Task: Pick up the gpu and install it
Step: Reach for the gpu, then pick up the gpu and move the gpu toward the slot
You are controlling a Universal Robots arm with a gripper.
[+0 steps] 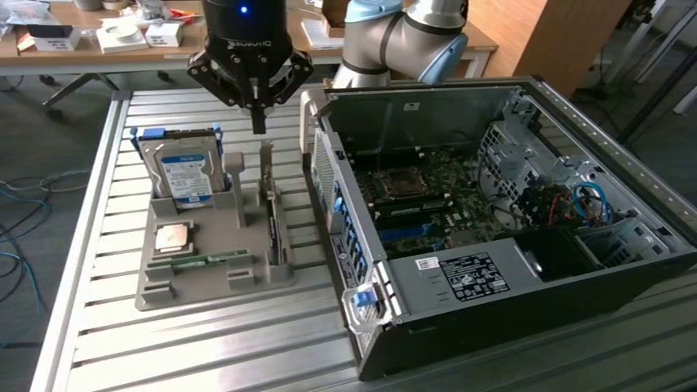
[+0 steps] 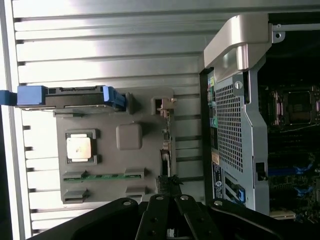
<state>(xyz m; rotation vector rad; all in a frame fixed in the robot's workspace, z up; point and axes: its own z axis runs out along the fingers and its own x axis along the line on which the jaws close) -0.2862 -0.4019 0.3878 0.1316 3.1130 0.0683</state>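
Black two-finger gripper (image 1: 258, 122), fingers pressed together and empty, hangs just above the thin dark-green gpu card (image 1: 271, 229), which stands on edge in a grey moulded holder tray (image 1: 163, 294). Good practice is to straddle the card's upper edge squarely; its bracket end probably sits nearest the tool. Below is a slatted aluminium table (image 1: 218, 351), alongside an open black computer case (image 1: 479, 269), and behind are cluttered wooden desks (image 1: 77, 16).

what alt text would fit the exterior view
A black gripper, jaws shut and empty, hangs over the gpu, which stands on edge in a grey holder tray on a slatted metal table. An open computer case lies at the exterior view's right.
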